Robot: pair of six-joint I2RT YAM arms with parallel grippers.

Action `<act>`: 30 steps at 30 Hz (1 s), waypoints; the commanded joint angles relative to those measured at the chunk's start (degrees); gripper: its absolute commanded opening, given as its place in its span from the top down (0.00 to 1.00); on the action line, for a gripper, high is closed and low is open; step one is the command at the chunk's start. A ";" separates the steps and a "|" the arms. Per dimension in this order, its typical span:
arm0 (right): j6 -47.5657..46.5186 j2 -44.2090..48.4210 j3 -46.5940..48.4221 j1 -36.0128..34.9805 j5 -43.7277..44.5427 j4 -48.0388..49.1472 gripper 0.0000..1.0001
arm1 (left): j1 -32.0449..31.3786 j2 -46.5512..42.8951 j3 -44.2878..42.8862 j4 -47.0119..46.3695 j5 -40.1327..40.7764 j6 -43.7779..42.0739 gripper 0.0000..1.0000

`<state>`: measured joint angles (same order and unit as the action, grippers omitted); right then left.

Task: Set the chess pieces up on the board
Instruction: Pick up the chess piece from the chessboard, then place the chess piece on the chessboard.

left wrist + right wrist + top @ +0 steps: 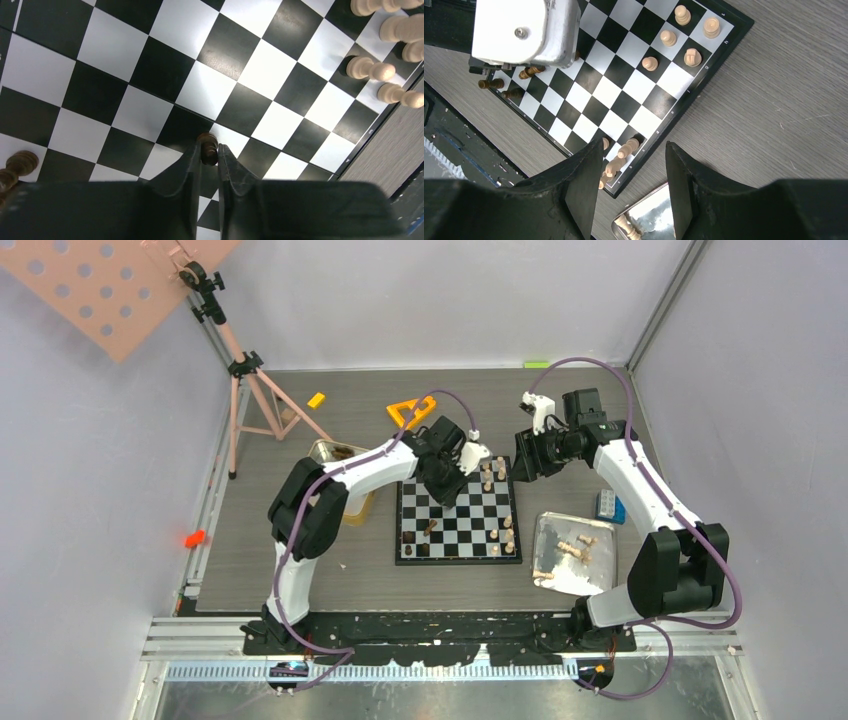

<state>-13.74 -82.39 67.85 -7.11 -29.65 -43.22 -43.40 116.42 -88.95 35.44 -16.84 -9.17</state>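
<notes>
The board [462,532] lies mid-table. My left gripper [447,490] is low over its far half and shut on a small dark brown chess piece [208,148] that stands upright where squares meet. More dark pieces [17,165] lie at the near left of the board. Pale pieces [371,68] stand at the far right corner, and others [629,147] stand by the right edge. My right gripper [634,145] hangs open and empty above the board's right edge, beside the left wrist [524,30].
A silver tray [548,525] right of the board holds several pale pieces. A gold tin [325,450] sits left of the board, a blue brick [606,505] right of the tray. An orange triangle [410,412] and a tripod [245,390] stand behind.
</notes>
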 commanded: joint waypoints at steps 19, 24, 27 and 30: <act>-1.37 0.63 0.06 0.18 0.38 1.41 0.45 | 8.58 -1.11 -2.56 -2.78 6.76 3.33 1.00; -1.45 0.34 0.16 0.17 0.38 1.39 0.45 | 8.94 -0.09 -3.67 -1.96 7.74 3.23 1.00; -1.47 0.23 0.17 0.17 0.38 1.31 0.45 | 9.12 0.15 -3.82 -2.25 7.77 3.13 1.00; -1.47 0.10 0.17 0.17 0.38 1.26 0.45 | 9.33 0.76 -4.48 -1.91 8.00 3.13 1.00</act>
<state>-14.68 -82.41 67.85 -7.11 -29.45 -43.22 -34.39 116.46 -90.94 34.11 -9.74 -6.17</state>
